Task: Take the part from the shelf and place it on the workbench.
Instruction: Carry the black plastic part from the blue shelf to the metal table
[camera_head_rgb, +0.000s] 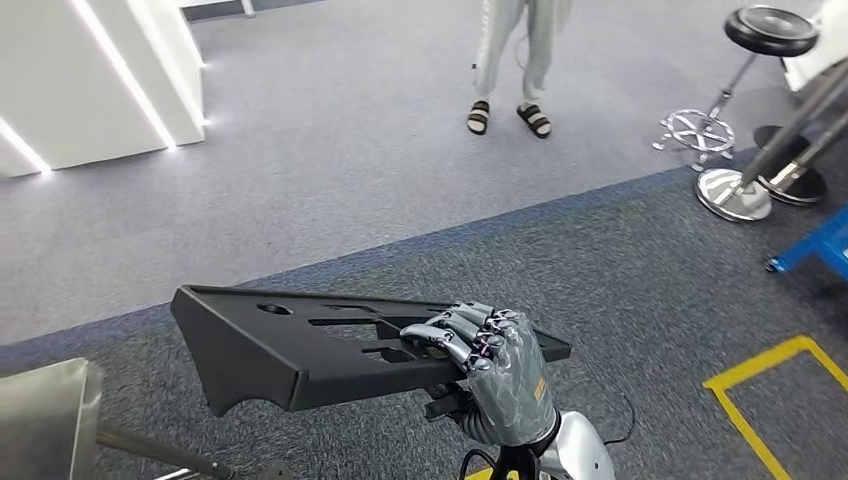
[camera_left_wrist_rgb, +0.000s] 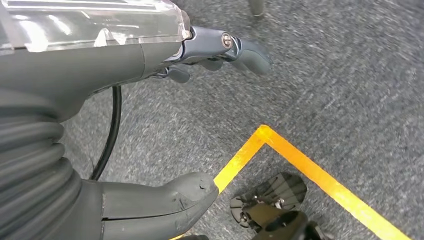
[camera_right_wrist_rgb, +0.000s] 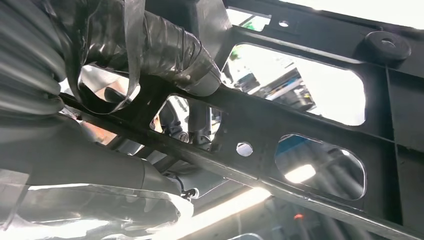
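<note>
- The grey carpet floor (camera_head_rgb: 330, 150) has a darker zone near the robot, with yellow tape lines (camera_head_rgb: 760, 385) on it.
- The part (camera_head_rgb: 300, 350), a long black flat panel with cut-out holes, is in the air above the dark carpet, almost level, held at its right end.
- The right hand (camera_head_rgb: 495, 375) grips the part: its fingers (camera_head_rgb: 455, 330) curl over the top edge, the palm is behind.
- The left hand (camera_left_wrist_rgb: 150, 125) hangs over the floor, thumb and fingers apart, holding nothing.
- A person (camera_head_rgb: 510, 60) in sandals stands far ahead; a black stool (camera_head_rgb: 765, 40) is at the right.
</note>
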